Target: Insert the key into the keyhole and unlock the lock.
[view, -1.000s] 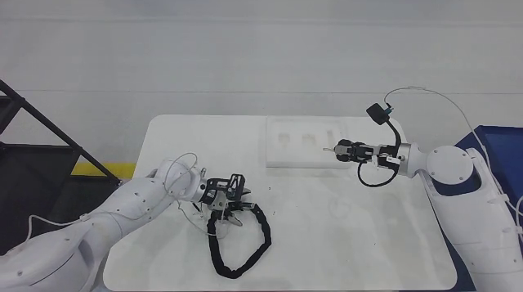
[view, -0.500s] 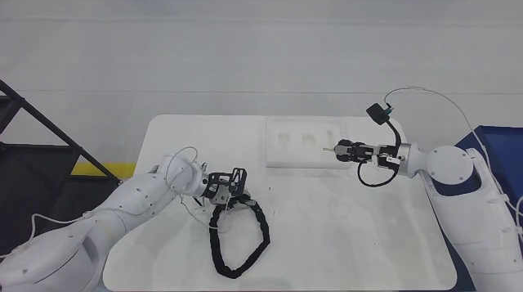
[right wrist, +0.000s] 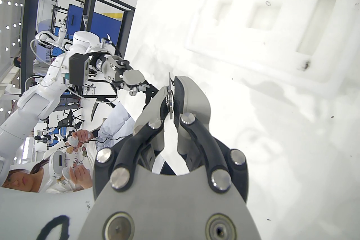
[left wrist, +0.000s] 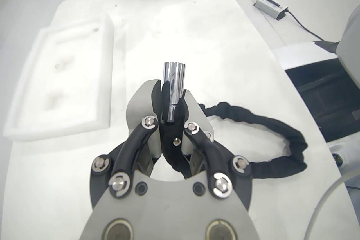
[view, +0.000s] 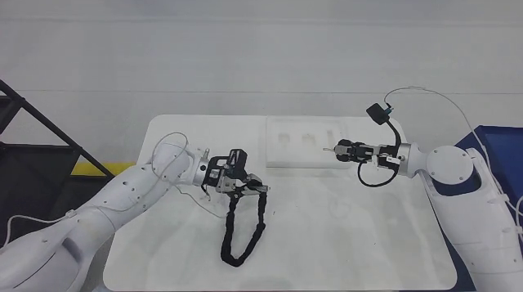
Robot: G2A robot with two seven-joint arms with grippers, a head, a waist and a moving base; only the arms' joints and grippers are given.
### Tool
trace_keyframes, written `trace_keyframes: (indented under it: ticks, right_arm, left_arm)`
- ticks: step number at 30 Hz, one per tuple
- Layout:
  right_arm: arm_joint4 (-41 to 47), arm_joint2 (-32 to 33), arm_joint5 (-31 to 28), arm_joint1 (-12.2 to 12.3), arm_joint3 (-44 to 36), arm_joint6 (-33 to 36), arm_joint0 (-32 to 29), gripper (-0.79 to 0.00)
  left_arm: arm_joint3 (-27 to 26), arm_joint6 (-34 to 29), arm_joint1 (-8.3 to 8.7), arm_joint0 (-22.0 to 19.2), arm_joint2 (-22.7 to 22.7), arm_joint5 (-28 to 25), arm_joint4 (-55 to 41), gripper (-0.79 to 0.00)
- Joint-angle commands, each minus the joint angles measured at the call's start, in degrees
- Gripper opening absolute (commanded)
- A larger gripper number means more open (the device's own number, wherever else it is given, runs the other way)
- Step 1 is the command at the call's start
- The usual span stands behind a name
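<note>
Closest to the robot's body is the floppy bit. The chain (view: 243,239), in a black cloth sleeve, lies in a long loop on the table (view: 368,235), and its upper end runs up into the left gripper (left wrist: 168,96). That gripper is clamped tight around the lock (left wrist: 174,78), a shiny chrome barrel sticking out past the pads.

My guess is the barrel's stiff and fairly hefty but slick, and the soft chain will drag on it. A hold low on the barrel like this one seems right, since it leaves the free end open for a key. Can't make out the keyhole itself though.

Further over, well apart from the lock, the right gripper (right wrist: 170,92) is pinched on the key (right wrist: 169,100), a thin flat thing held by its round head. It looks light, but I'd bet it pivots between the pads if pushed off-axis.

Just past that, the white foam tray (view: 298,161) sits at the table's far side.
</note>
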Motion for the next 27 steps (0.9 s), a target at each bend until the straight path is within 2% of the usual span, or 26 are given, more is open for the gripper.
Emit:
trace_keyframes:
  ticks: [1, 4, 8, 14, 20, 27]
  right_arm:
    - [0.0, 0.0, 0.0, 0.0, 0.0, 0.0, 0.0, -0.785]
    - [-2.9, -0.6, 1.6, 0.2, -3.0, -0.9, -1.1, -0.785]
    - [-5.1, 0.5, 4.8, 0.8, -9.7, 1.8, -2.7, -0.785]
    - [-5.0, 4.7, 8.2, 1.9, -20.9, 6.0, -6.1, -0.785]
    - [-2.5, 8.7, 10.3, 2.6, -29.0, 8.0, -8.9, -0.785]
    - [-0.1, 12.2, 8.8, 3.2, -33.7, 8.4, -11.3, -0.785]
  left_arm:
    - [-2.4, 1.1, 0.91, -0.3, 0.4, 0.0, -1.5, -0.785]
    - [-5.4, 2.4, 2.15, -1.3, 1.5, 0.0, -3.5, -0.785]
    - [-8.6, 3.3, 3.51, -3.3, 2.7, 0.0, -5.7, -0.785]
    - [-11.8, 2.8, 4.16, -6.2, 2.6, 0.0, -8.2, -0.785]
    - [-12.5, 3.8, 2.90, -8.7, 3.9, 0.0, -9.5, -0.785]
    - [-9.1, 7.6, -0.26, -12.4, 7.6, 0.0, -9.7, -0.785]
